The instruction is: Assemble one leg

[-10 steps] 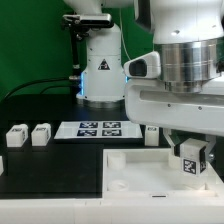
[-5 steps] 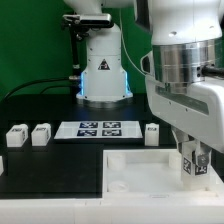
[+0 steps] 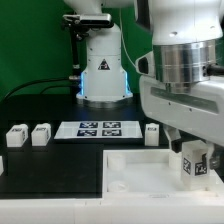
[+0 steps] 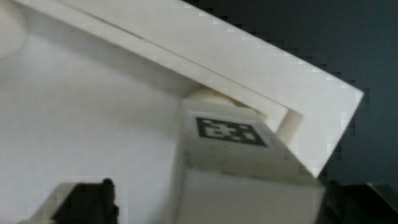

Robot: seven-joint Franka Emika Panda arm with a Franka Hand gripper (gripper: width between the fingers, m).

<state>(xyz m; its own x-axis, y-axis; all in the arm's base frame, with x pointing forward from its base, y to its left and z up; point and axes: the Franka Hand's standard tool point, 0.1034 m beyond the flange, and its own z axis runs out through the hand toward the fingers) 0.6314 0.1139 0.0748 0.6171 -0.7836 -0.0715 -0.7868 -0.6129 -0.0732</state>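
My gripper [image 3: 193,160] is open around a leg [image 3: 193,166], a small white block with a black-and-white tag facing the camera. The leg stands upright inside the near corner of the large white tray-like piece [image 3: 130,172], on the exterior view's right. In the wrist view the leg [image 4: 240,165] stands against the tray's raised rim [image 4: 267,75] at that corner, between my dark fingers [image 4: 86,205]. My gripper [image 4: 221,192] shows only at its tips there. Whether the leg's lower end touches the tray floor is hidden.
Three more legs lie on the black table: two at the exterior view's left [image 3: 16,136] [image 3: 41,133] and one [image 3: 152,133] beside the marker board [image 3: 98,128]. The arm's white base [image 3: 103,65] stands behind, and the green wall lies beyond.
My gripper and the leg have shifted slightly to the exterior view's right and a little lower, closer to the tray corner. The loose legs have not moved.
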